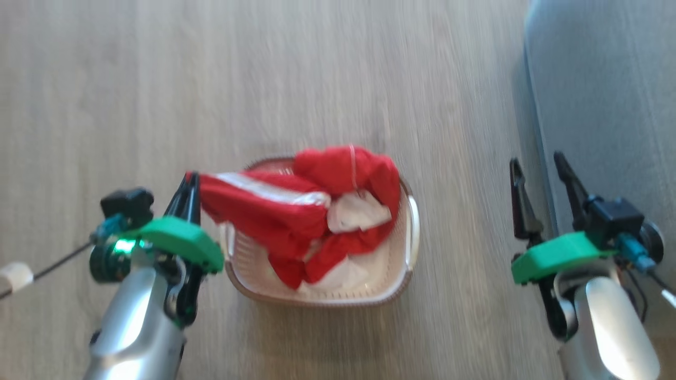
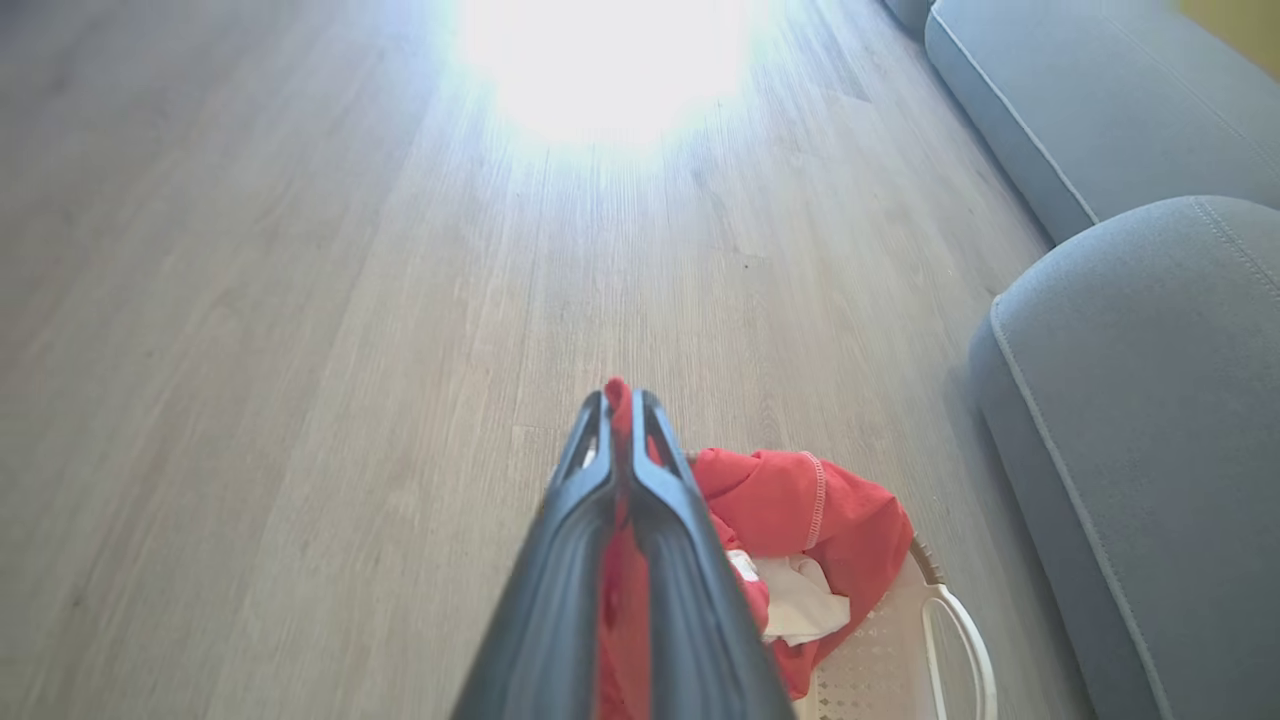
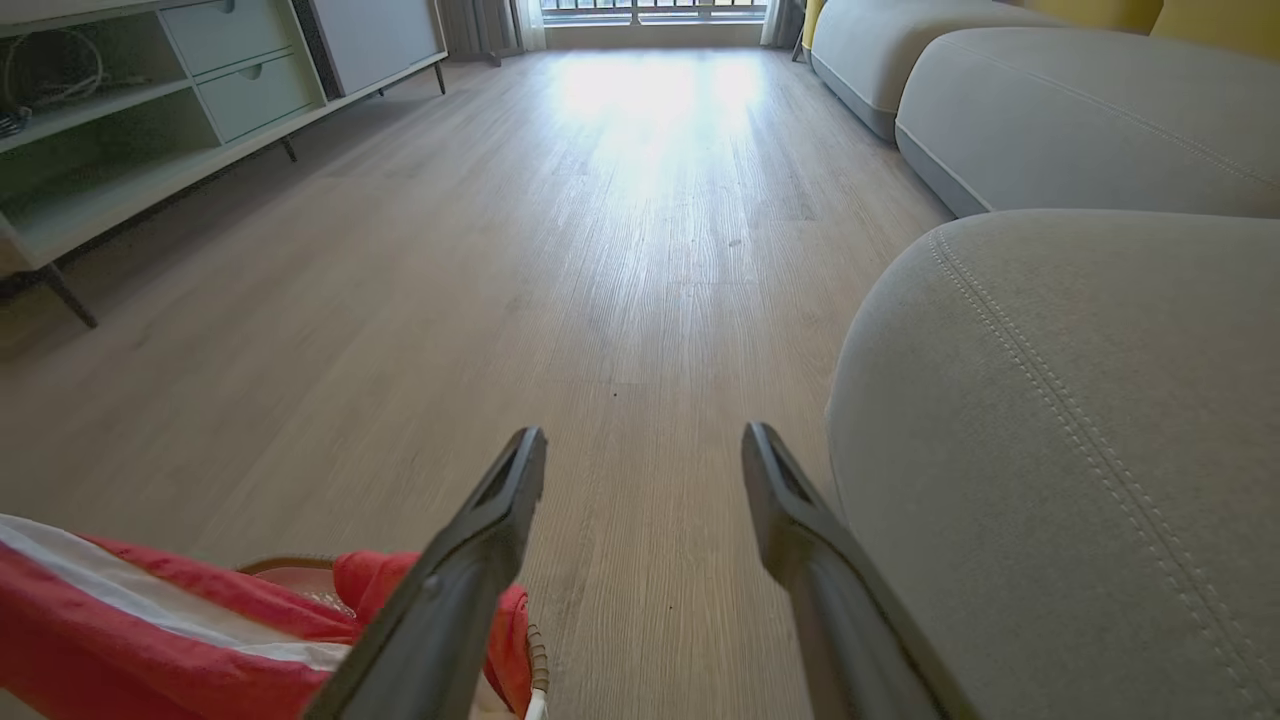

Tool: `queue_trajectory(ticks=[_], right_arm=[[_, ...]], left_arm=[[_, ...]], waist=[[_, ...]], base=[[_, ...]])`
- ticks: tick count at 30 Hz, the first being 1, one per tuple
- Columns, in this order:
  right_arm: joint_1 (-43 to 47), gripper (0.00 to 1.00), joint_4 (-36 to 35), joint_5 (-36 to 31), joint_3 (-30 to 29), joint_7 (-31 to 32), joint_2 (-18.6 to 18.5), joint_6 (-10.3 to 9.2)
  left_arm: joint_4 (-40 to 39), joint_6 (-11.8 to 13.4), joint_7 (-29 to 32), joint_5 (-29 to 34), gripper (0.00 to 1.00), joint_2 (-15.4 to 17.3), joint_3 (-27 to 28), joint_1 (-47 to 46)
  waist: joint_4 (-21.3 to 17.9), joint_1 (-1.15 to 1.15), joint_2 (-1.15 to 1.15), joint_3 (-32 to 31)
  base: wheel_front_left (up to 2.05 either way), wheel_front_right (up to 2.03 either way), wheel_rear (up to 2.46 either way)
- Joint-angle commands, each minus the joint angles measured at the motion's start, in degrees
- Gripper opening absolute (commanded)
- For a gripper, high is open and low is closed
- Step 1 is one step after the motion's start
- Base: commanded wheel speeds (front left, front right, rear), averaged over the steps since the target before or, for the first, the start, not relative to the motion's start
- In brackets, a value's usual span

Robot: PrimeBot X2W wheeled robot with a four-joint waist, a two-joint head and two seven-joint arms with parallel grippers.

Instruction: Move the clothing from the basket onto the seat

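Head view: the basket [image 1: 244,261] sits on the wood floor [image 1: 211,79], seen from above in a motion-smeared picture. Every place below is given from the basket.
Basket contents: the clothing [image 1: 274,211], red with white stripes and trim, is piled inside. One striped red piece is stretched up and out over the basket's left rim. The rest is heaped toward its far right corner, with white fabric showing on the near side.
Left gripper [image 1: 191,182]: just left of the basket, with its fingers pressed together on the edge of the stretched red piece.
Right gripper [image 1: 536,161]: well to the right of the basket, fingers spread wide with floor showing between them.
Seat [image 1: 607,79]: a grey cushion to the right of the basket, past the right gripper.
Left wrist view adds: red fabric is pinched along the whole seam between the closed fingers, and a tuft pokes past the tips. It also shows the basket's white side handle [image 2: 980,655] and a second grey cushion [image 2: 1080,90] farther beyond the basket.
Right wrist view adds: pale double stitching on the seat, a low cabinet [image 3: 150,100] with drawers and open shelves far left of the basket, and a bright window [image 3: 650,8] at the floor's far end. The striped piece hangs raised above the basket's brown rim.
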Motion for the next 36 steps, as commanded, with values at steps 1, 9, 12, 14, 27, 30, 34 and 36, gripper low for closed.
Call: queue_trajectory(ticks=[1,9,12,14,27,30,34,36], right_arm=[[1.36,1.00,-1.20,-0.43,1.15,-0.38,-0.38,-0.01],[5.37,1.00,-0.13,-2.90,0.28,-0.38,-0.39,-0.01],[6.66,1.00,0.20,-3.46,0.08,-0.38,-0.60,-0.01],[7.38,1.00,0.39,-3.62,-0.02,-0.38,-0.82,-0.01],[9.04,1.00,1.41,-4.20,0.58,-0.38,-1.46,-0.01],[9.03,1.00,1.65,-4.20,0.79,-0.38,-1.68,-0.01],[8.88,1.00,1.88,-4.13,0.97,-0.38,-1.91,-0.01],[8.80,1.00,2.07,-4.17,1.15,-0.38,-1.99,-0.01]], left_arm=[[-2.46,0.32,-0.74,0.82,0.00,1.95,2.45,1.21],[-8.26,0.60,-0.74,3.38,0.00,3.15,4.43,7.28],[-9.57,0.97,-0.74,3.78,0.00,3.53,4.45,8.63],[-10.64,1.45,-0.74,4.03,0.00,3.91,4.70,9.55],[-16.53,2.38,0.15,5.16,0.00,5.69,3.41,12.18],[-17.17,2.43,0.40,5.08,0.00,5.79,3.17,12.44],[-17.61,2.48,0.56,4.95,0.00,5.89,2.91,12.66],[-17.91,2.46,0.58,4.96,0.00,5.89,2.67,12.68]], waist=[[3.01,0.01,0.00,-5.58],[4.61,0.01,0.00,-12.50],[4.99,0.01,0.00,-14.59],[5.14,0.01,0.00,-15.71],[5.79,0.01,0.00,-18.10],[5.79,0.01,0.00,-18.09],[5.70,0.01,0.00,-18.06],[5.65,0.01,0.00,-18.15]], base=[[0.00,0.00,0.00],[0.00,0.00,0.00],[0.00,0.00,0.00],[0.00,0.00,0.00],[0.00,0.00,0.00],[0.00,0.00,0.00],[0.00,0.00,0.00],[0.00,0.00,0.00]])
